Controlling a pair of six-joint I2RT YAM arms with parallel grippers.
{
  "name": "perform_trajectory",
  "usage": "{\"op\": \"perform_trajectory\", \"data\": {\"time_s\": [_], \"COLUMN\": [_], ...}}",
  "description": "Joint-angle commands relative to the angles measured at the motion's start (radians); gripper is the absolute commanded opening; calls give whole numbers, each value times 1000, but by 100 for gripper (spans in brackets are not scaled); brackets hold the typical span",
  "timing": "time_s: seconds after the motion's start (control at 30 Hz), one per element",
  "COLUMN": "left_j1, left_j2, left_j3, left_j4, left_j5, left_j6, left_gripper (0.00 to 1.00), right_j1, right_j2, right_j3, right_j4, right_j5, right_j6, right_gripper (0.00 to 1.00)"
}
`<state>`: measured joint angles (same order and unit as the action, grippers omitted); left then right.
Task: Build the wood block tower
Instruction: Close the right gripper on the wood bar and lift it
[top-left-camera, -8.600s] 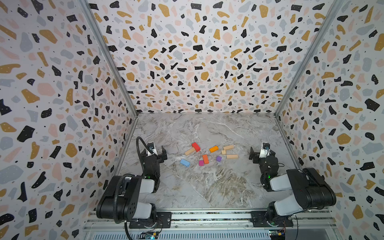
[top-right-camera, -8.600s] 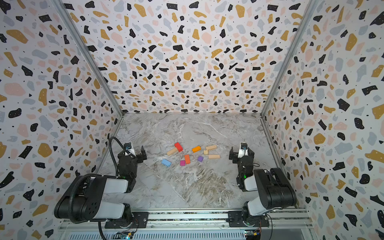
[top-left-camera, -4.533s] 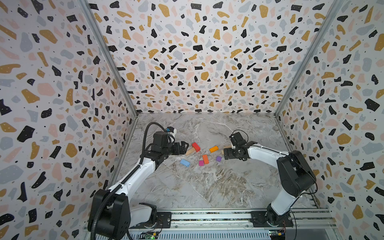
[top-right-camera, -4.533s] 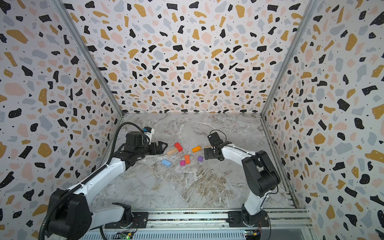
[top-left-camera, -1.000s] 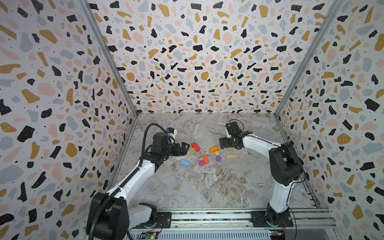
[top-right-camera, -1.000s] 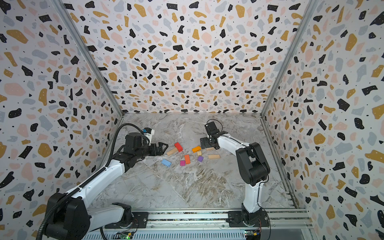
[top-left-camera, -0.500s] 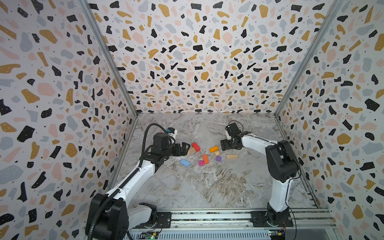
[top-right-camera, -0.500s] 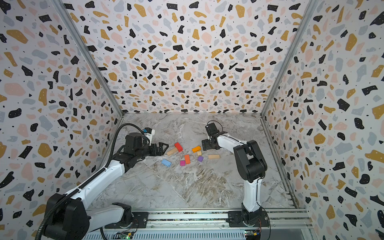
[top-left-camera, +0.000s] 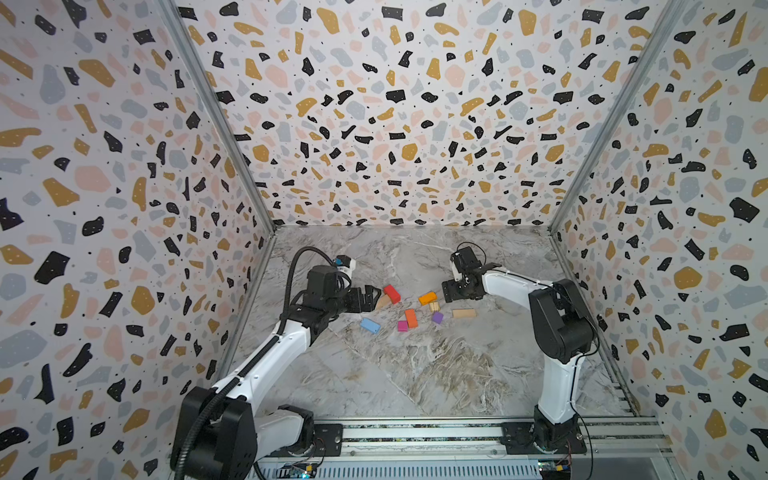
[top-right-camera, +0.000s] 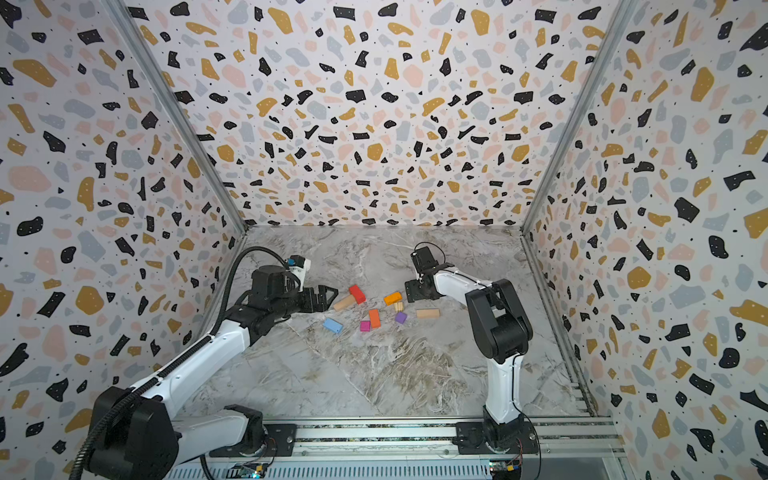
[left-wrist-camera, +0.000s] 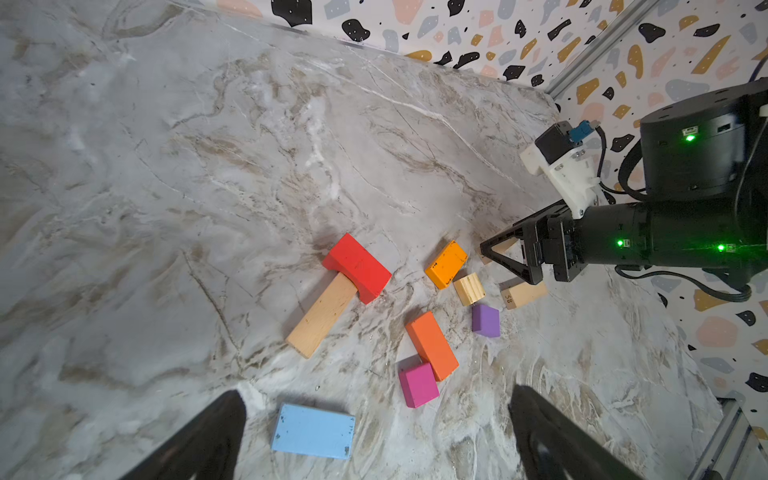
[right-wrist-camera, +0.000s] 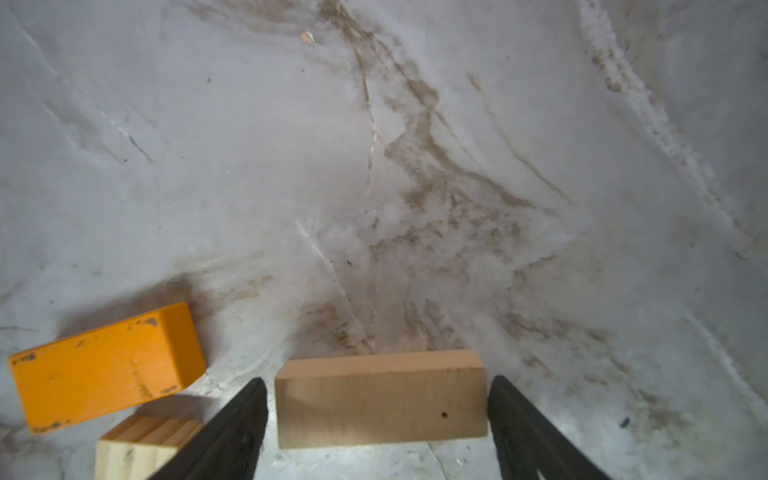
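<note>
1. Rail (top-left-camera: 415, 432): carries both arm bases at the near edge of the table (top-left-camera: 415, 374).
2. Blocks: all lie mid-table, between the 2 grippers.
3. Blue block (top-left-camera: 370, 325): nearest of the group, lying flat and apart from the others.
4. Magenta cube (top-left-camera: 402, 326): touches the near end of the dark orange block (top-left-camera: 411, 318).
5. Purple cube (top-left-camera: 437, 318): stands alone, right of the dark orange block.
6. Stamped tan bar (top-left-camera: 464, 313): lies flat further right and shows "58" on 1 end in the left wrist view.
7. Tan cube (top-left-camera: 434, 306): sits just beside the light orange block (top-left-camera: 427, 298), on that block's near side.
8. Red block (top-left-camera: 391, 294): lies on the table against the far end of the long tan bar (top-right-camera: 343, 303).
9. Left gripper (left-wrist-camera: 376, 395): jaws spread wide and empty. It hangs high, just left of the long tan bar. It does not touch the bar.
10. Right gripper (right-wrist-camera: 378, 386): low over the table, jaws apart, 1 on each side of the far tan bar (right-wrist-camera: 332, 407). A narrow gap shows at 1 jaw, so the bar is not clamped.
11. Far tan bar: lies flat on the table, just right of the light orange block.
12. Walls (top-left-camera: 415, 124): patterned panels enclose the table on 3 sides.
</note>
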<state>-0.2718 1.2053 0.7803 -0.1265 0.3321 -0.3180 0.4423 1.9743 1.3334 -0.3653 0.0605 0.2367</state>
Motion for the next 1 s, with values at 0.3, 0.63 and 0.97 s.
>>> {"op": "perform_trajectory", "data": {"time_s": [0.3,0.63,0.97], "left_j1": [-9,-9,-10], "left_j2": [-13,-20,-18], "left_j3": [-9,-6,-9], "left_j4": [27,24,25], "left_j5": [-4,-9,-5], "left_j6": [8,10,7], "left_gripper": [100,100,100], "right_j1": [-2,0,-1], "right_j2": [2,-72,-65], "right_j3": [-11,-86,-101], "right_j4": [-10,-15,-9], "right_j5": [16,42,40], "right_j6": [36,240,276], "right_gripper": [75,64,65]}}
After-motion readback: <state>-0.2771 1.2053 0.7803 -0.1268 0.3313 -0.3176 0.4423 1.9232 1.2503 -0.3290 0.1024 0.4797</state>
